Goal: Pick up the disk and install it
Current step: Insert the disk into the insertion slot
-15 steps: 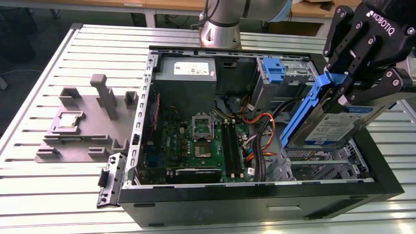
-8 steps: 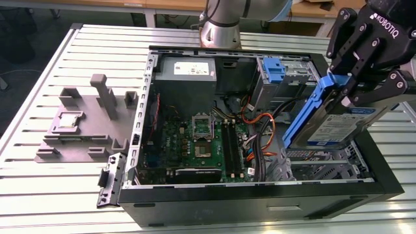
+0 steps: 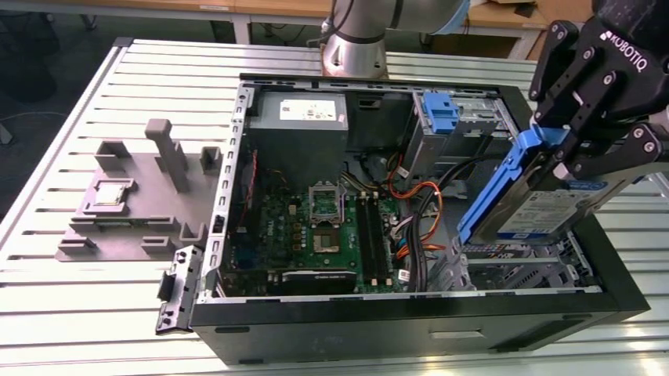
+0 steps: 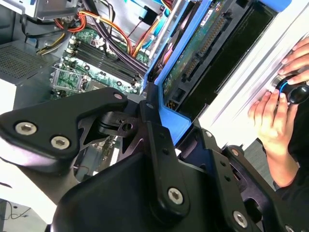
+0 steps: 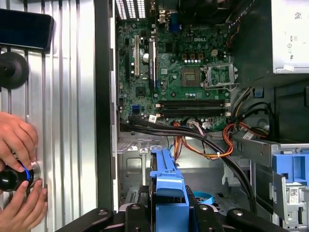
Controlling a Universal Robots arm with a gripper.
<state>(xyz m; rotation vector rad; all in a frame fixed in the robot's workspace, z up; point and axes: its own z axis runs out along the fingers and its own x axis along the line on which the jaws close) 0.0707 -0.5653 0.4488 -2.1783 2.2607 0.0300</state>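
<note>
- Jaws are seen pinched tight on the disk (image 3: 549, 205), which is gripped at the upper end of its blue carrier (image 3: 500, 184).
- The disk is held tilted, label side outward, over the side of the open computer case (image 3: 418, 317) on the exterior view's right. Its lower end is dipped towards the metal drive bay (image 3: 522, 258).
- Whether that lower end touches the bay cannot be told.
- In the second wrist view the green circuit board on the disk's underside (image 4: 203, 48) is turned towards the camera, with the motherboard (image 4: 91, 63) beyond it.
- The pick-up is judged to be done and the install step is in hand: the disk is lifted and carried to the case but not yet seated.
- Seating is judged to call for the carrier to be squared with the bay's rails. The tilt must be taken out and the orange and black cables (image 3: 418, 215) beside the bay kept clear.
- A bare blue bracket (image 3: 441, 113) is seen at the far end of the case.
- A grey fixture (image 3: 136, 207) is set on the slatted surface (image 3: 63, 305), well apart from the disk.
- A person's hand (image 5: 17, 142) is laid on a black knob (image 5: 10, 178) on the surface outside the case.
</note>
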